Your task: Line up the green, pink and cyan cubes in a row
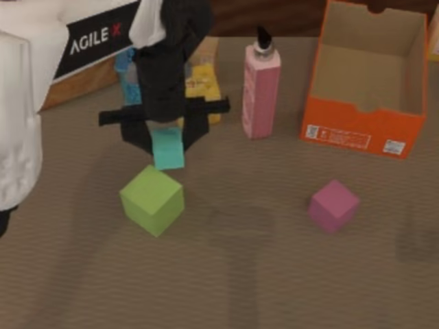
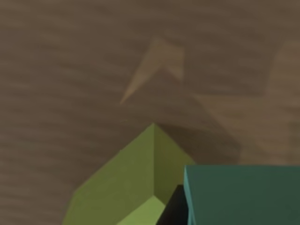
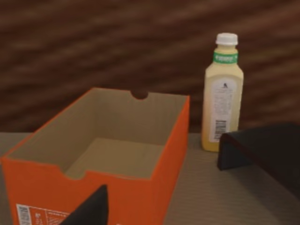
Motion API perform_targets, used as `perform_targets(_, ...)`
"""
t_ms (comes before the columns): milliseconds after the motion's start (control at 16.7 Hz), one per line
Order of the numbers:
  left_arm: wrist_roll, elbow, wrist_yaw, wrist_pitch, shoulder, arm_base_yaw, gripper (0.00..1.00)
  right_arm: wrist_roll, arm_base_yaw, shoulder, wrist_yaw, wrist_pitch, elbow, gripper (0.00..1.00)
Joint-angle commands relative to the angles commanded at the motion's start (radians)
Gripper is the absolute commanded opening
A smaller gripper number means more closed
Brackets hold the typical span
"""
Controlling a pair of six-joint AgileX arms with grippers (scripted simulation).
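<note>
My left pincer [image 1: 167, 137] grips the matte cyan cube [image 1: 168, 151], just above the boxy green cube [image 1: 152, 199].

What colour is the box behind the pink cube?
Orange outside, plain tan cardboard inside; the box shows best in the top view.

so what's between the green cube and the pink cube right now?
Nothing. In the top view the table between the green cube and the pink cube is bare cloth with only shadows. The cyan cube sits in the left claw, behind the green one.

Cyan cube [image 1: 168, 150] in left hand [image 1: 164, 134]
</note>
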Motion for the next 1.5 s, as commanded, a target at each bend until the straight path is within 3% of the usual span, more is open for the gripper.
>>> perform_targets(240, -0.209, 0.13, -0.002, -0.074, 0.061, -0.295, 0.0, 0.0, 0.0, 0.0, 0.0, 0.0, 0.0, 1.0)
perform_targets(480, -0.341, 0.208, -0.007, -0.111, 0.083, -0.452, 0.0, 0.0, 0.0, 0.0, 0.0, 0.0, 0.0, 1.0)
perform_targets(900, -0.351, 0.197, -0.007, -0.095, 0.083, -0.466, 0.0, 0.0, 0.0, 0.0, 0.0, 0.0, 0.0, 1.0)
perform_targets(1260, -0.355, 0.036, -0.007, 0.102, 0.117, -0.467, 0.0, 0.0, 0.0, 0.0, 0.0, 0.0, 0.0, 1.0)
perform_targets(1500, -0.356, 0.007, -0.008, 0.134, 0.124, -0.469, 0.0, 0.0, 0.0, 0.0, 0.0, 0.0, 0.0, 1.0)
